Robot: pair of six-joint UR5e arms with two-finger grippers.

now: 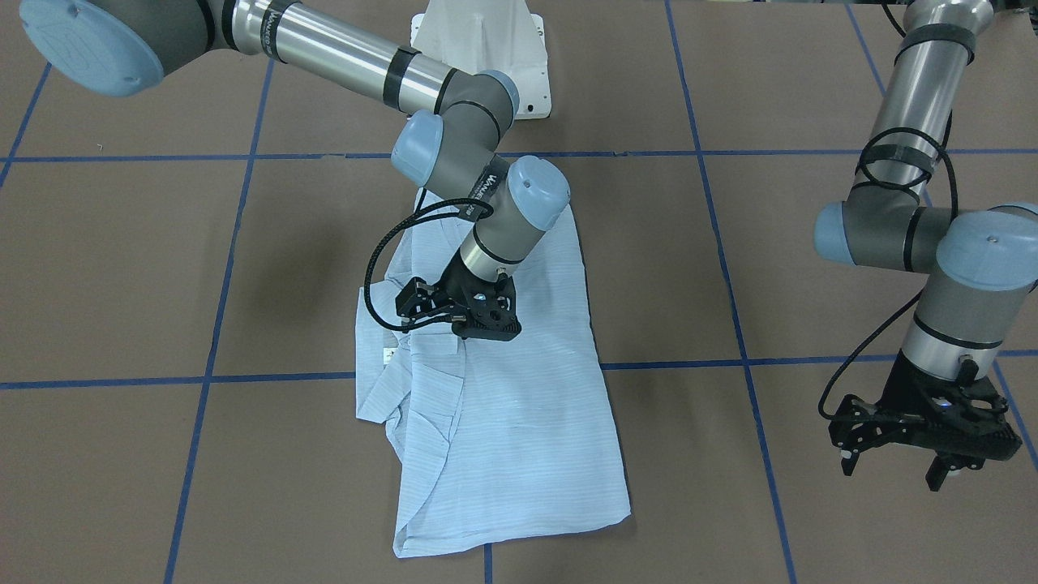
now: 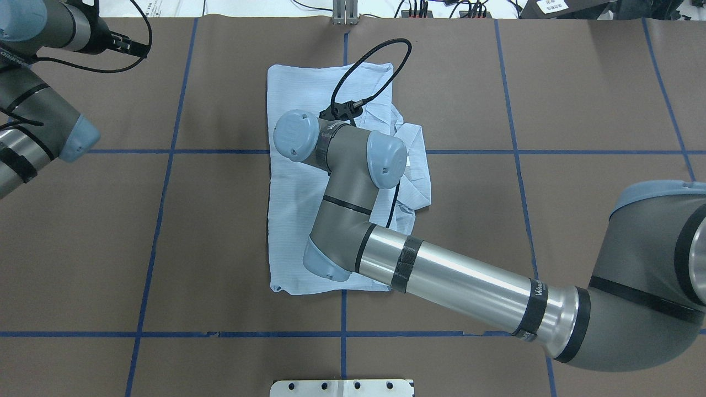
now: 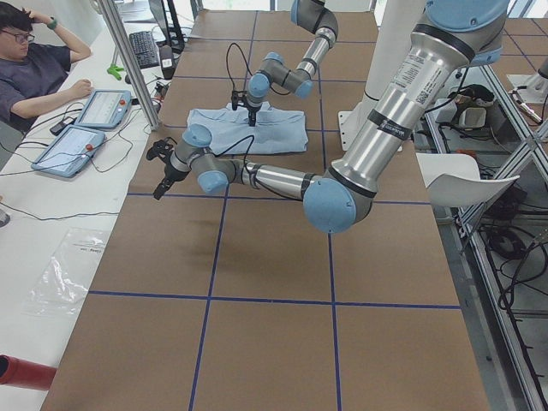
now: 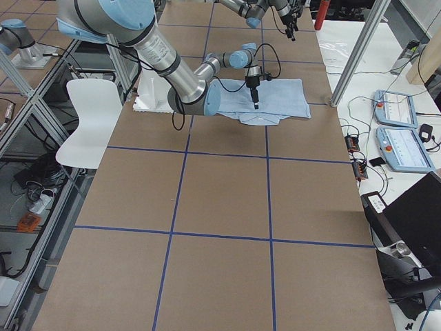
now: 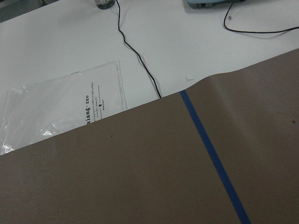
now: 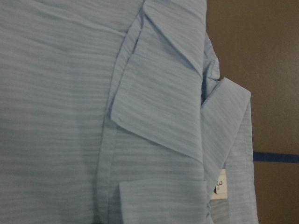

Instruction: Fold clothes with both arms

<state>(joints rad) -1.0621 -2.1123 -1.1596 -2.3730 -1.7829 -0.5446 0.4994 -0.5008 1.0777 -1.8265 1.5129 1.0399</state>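
The pale blue striped shirt (image 1: 519, 405) lies folded into a long rectangle on the brown table, also seen in the overhead view (image 2: 298, 220). Its collar and white neck label (image 1: 389, 354) are midway along one long side. My right gripper (image 1: 486, 328) points down onto the shirt near the collar; its fingers are wide open. The right wrist view shows the collar (image 6: 229, 121) and the label (image 6: 219, 184) close up. My left gripper (image 1: 941, 474) hangs off to the side over bare table, is wide open and holds nothing.
The white pedestal base (image 1: 486, 49) stands at the robot's edge. Blue tape lines (image 1: 243, 243) grid the table. An operator (image 3: 34, 77) sits by tablets (image 3: 86, 128) beyond the far edge. A plastic bag (image 5: 60, 112) lies there too.
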